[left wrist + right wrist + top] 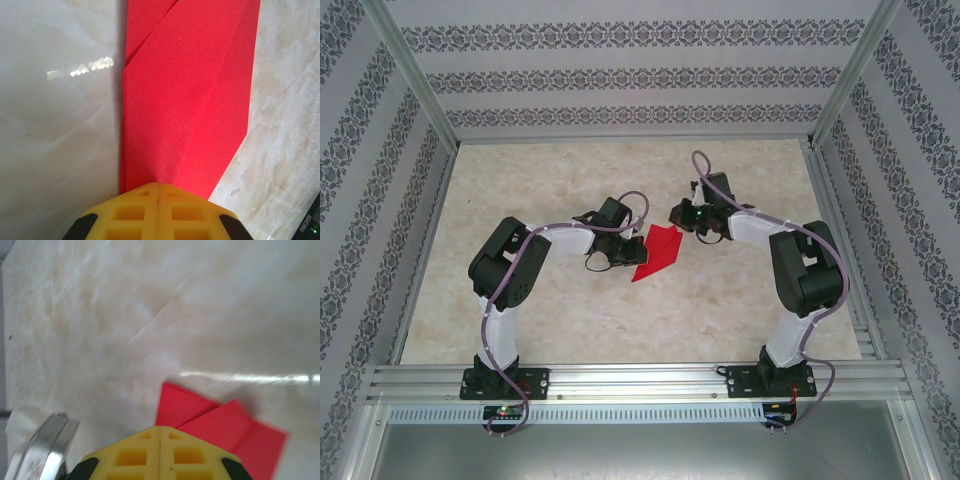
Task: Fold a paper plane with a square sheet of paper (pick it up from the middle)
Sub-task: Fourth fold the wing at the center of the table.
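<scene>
Yellow fingertips of the left gripper [158,186] are seen clenched together with nothing caught between them, set at the narrow end of the paper plane [190,100]. The plane is laid flat on the table [50,150] as a long folded shape with diagonal creases. At the plane's opposite, wider end the right gripper [160,429] is likewise clamped empty, poised over two overlapping flaps. Whether either tip is touching the paper cannot be told. A crease-pressing step, partway through the folding, is judged to be in hand. For the next move, one closed tip would need to be drawn along the fold while the paper is pinned by the other.
</scene>
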`<action>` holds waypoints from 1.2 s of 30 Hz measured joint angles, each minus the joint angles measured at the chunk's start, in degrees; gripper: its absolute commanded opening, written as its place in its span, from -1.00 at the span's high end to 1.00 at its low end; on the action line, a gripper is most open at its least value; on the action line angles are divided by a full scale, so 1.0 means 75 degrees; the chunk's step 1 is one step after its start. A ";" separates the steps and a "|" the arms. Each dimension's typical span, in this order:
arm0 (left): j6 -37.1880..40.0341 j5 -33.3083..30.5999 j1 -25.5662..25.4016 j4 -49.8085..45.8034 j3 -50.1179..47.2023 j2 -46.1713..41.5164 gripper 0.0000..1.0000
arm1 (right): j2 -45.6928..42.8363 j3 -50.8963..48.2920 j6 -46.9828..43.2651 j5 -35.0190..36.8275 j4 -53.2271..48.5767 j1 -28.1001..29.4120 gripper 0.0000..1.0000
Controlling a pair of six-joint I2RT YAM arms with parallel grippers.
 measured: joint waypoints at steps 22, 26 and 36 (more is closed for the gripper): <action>-0.0012 0.0017 0.0000 -0.0388 0.0172 -0.0119 0.73 | 0.0775 -0.0606 0.0469 -0.0341 0.0414 0.0653 0.96; -0.0067 0.0015 0.0000 -0.0586 0.0356 -0.0527 0.71 | 0.0796 -0.0507 0.0393 -0.0309 0.0233 0.0656 0.96; -0.0294 0.0213 -0.0006 -0.0519 0.0423 -0.0874 0.78 | 0.0822 -0.0399 0.0393 -0.0251 0.0047 0.0656 0.96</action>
